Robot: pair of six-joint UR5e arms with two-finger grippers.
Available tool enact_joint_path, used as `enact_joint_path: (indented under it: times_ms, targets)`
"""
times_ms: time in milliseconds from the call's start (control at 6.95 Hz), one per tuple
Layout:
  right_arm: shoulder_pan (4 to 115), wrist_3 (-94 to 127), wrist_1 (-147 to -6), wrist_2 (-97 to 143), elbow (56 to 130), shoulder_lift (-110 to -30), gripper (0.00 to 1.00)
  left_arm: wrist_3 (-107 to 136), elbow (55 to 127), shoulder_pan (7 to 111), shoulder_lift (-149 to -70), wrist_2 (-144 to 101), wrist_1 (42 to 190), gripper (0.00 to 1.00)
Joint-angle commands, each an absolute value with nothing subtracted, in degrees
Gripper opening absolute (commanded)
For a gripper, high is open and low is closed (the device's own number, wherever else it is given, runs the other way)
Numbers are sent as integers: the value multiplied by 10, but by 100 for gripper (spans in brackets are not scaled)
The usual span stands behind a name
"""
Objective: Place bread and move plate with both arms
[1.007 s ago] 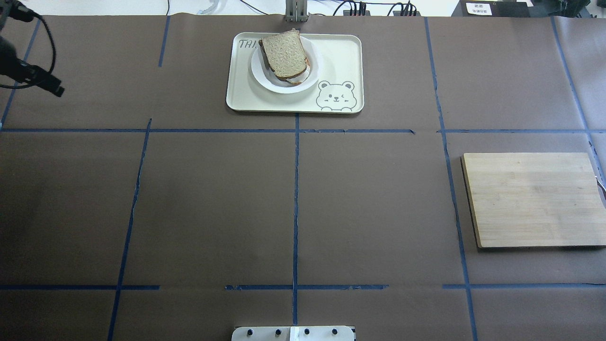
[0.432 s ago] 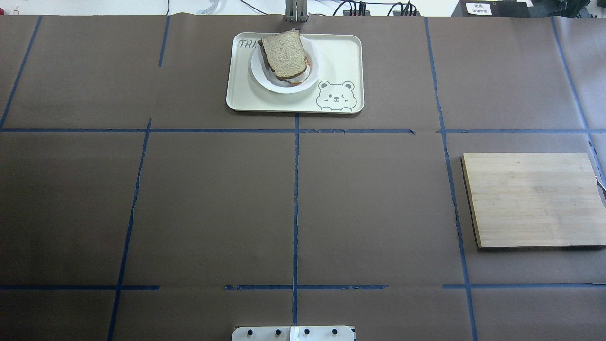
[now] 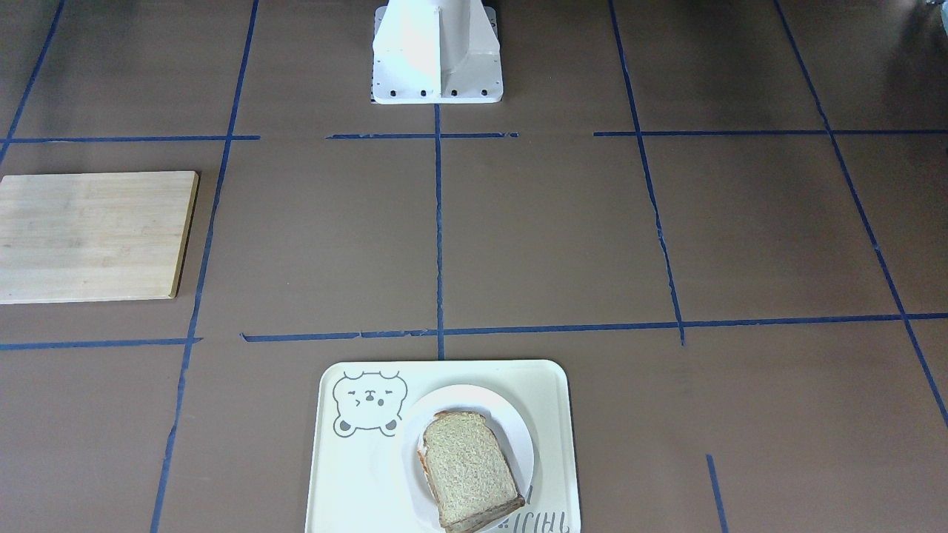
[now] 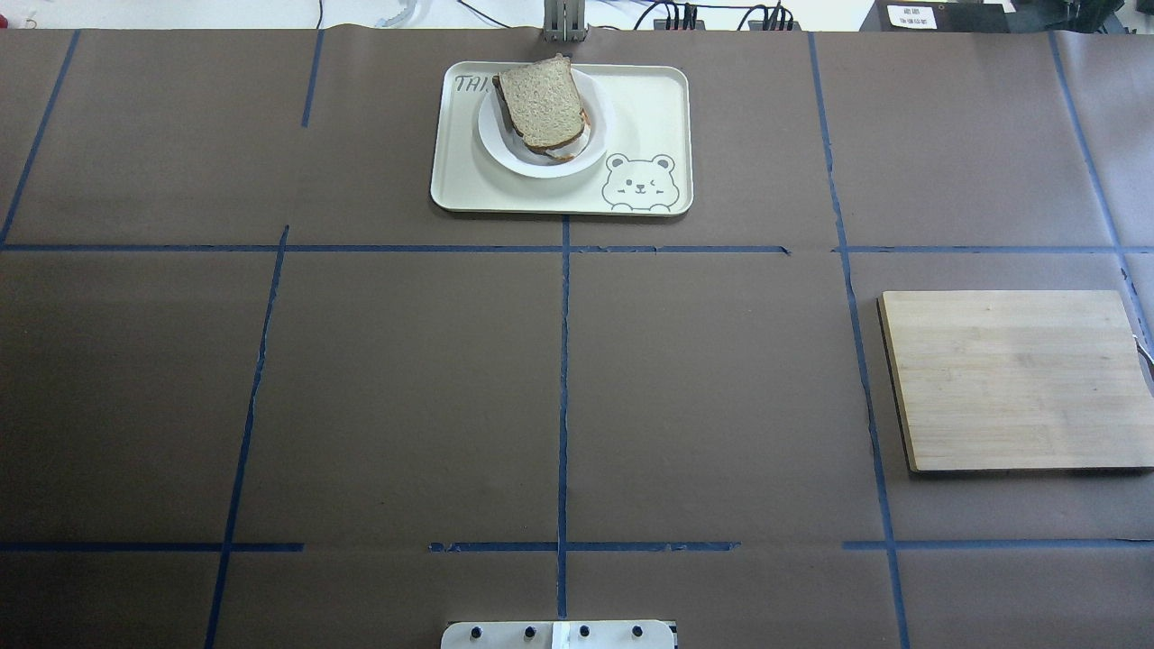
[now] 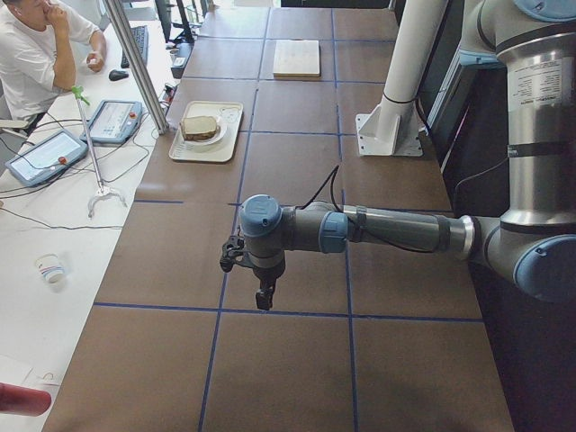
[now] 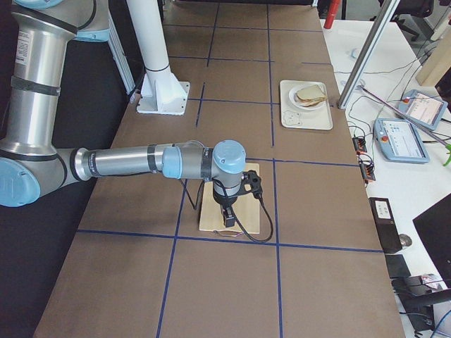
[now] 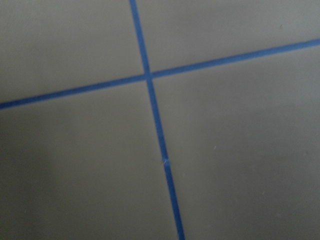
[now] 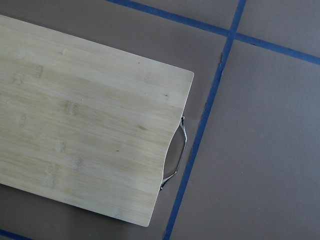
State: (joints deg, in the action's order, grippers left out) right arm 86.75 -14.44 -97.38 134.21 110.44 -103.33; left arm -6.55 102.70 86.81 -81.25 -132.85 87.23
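Observation:
The bread (image 4: 541, 97) lies on top of a stack on the white plate (image 4: 597, 135), with a pale layer showing under its edge. The plate stands on the cream bear tray (image 4: 654, 108) at the table's far middle. Bread (image 3: 468, 466), plate (image 3: 515, 429) and tray (image 3: 348, 481) also show in the front-facing view. My left gripper (image 5: 264, 301) hangs over bare table at the left end. My right gripper (image 6: 227, 224) hangs over the wooden cutting board (image 6: 211, 218). Both are far from the tray, and I cannot tell whether they are open or shut.
The cutting board (image 4: 1014, 379) lies at the table's right side, and its metal handle (image 8: 175, 152) shows in the right wrist view. The white pedestal base (image 3: 437, 52) stands at the near middle. An operator (image 5: 36, 54) sits beyond the far edge. Blue tape lines cross the brown table.
The left gripper, seen at the overhead view's upper left one second ago, has moved out of that view. Bread, plate, tray and board have not moved.

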Motion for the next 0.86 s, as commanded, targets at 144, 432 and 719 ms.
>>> enact_joint_path:
  times_ms: [144, 432, 719]
  targets:
    - [867, -144, -974, 1342, 1103, -1033, 100, -69, 1030, 870, -796, -1321, 890, 100]
    - [867, -145, -974, 1342, 1103, -1033, 100, -71, 1030, 869, -792, -1320, 889, 100]
    - [867, -144, -974, 1343, 1103, -1033, 100, -71, 1025, 868, -795, -1321, 891, 100]
